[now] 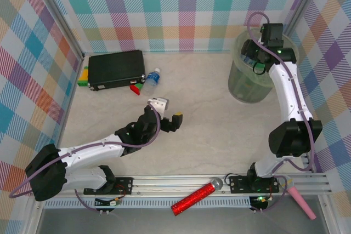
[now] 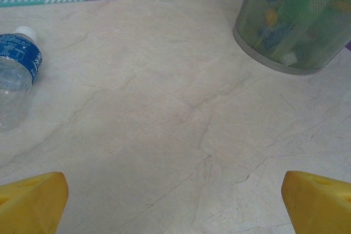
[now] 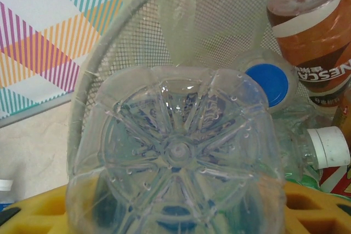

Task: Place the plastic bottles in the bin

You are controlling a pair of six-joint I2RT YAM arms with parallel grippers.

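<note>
Bottles (image 3: 315, 42) are piled in the bin (image 1: 241, 89), and the right claw (image 3: 175, 220) hangs over it clamped on a clear bottle (image 3: 175, 146), so the drop comes next, just let go! The left claw (image 1: 167, 112), spread wide, faces bare table, with the last bottle (image 1: 152, 79) lying off to its left by the case (image 1: 116, 69)

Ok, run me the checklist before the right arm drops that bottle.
1. Right gripper over the bin: ok; the rim and mesh wall show behind the load in the right wrist view.
2. Clear bottle held between the yellow fingers: ok.
3. Room below for it: cannot tell; a Nescafe bottle and a blue-capped bottle already lie inside.
4. Left gripper open and away from the bin: ok.
5. All bottles binned: not ok; a blue-labelled water bottle lies on the table beside the black case.
</note>
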